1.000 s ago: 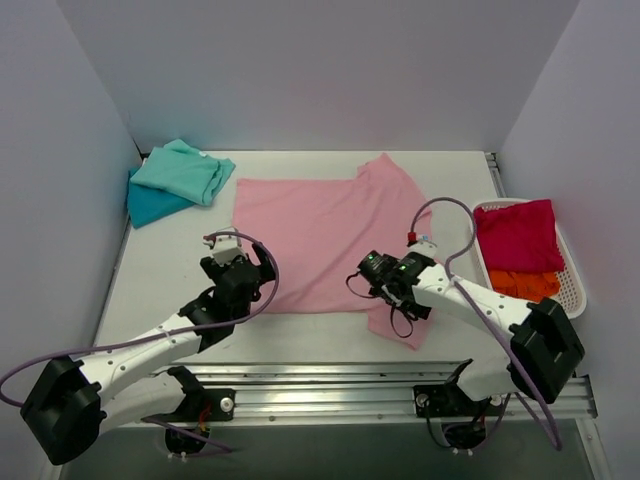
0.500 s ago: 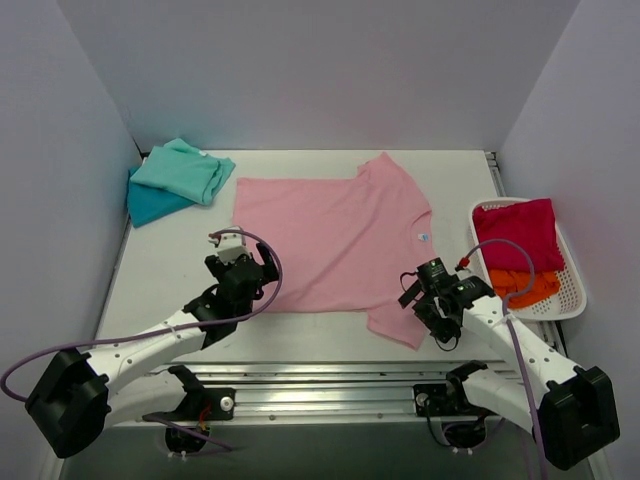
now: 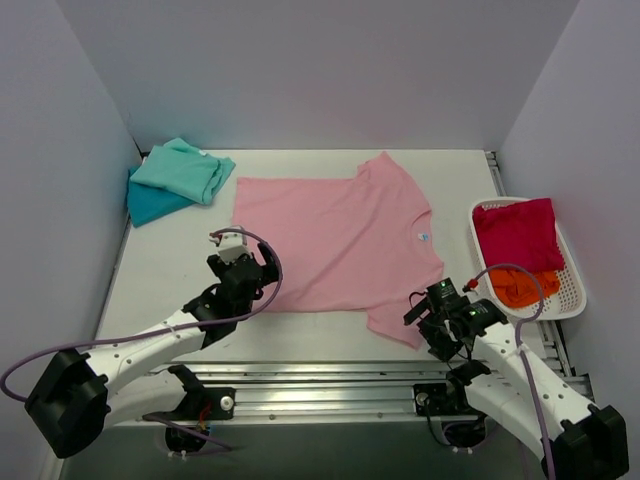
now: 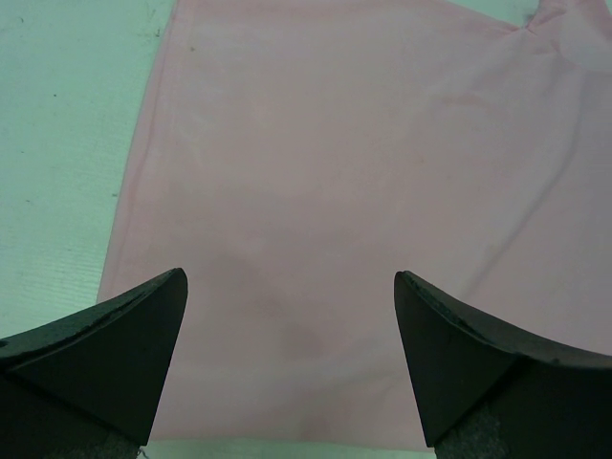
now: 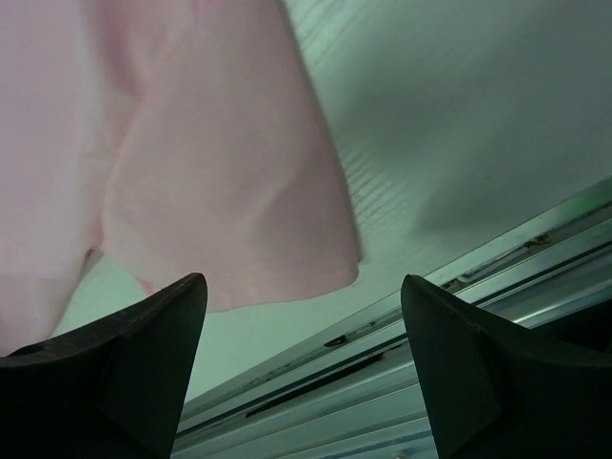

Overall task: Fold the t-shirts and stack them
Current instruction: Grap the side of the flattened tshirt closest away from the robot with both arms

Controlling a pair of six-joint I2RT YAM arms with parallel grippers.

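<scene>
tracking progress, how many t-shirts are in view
5: pink shirt spread flat mid-table; mint shirt atop teal shirt, far-left corner; crimson shirt over orange shirt in white basket, right. Others may hide underneath.

Right arm: drawn back toward its base, now lying by the near right corner of the worktop [image 3: 170, 270].
Right hand [image 3: 430, 325]: no longer over the near hem of the pink t-shirt [image 3: 330, 240]; now just beside the outer edge of the near sleeve [image 3: 395, 318].
Pink t-shirt: right side, covered before, now uncovered and spread slightly farther right.
Neck label [image 3: 421, 236]: now showing.
</scene>
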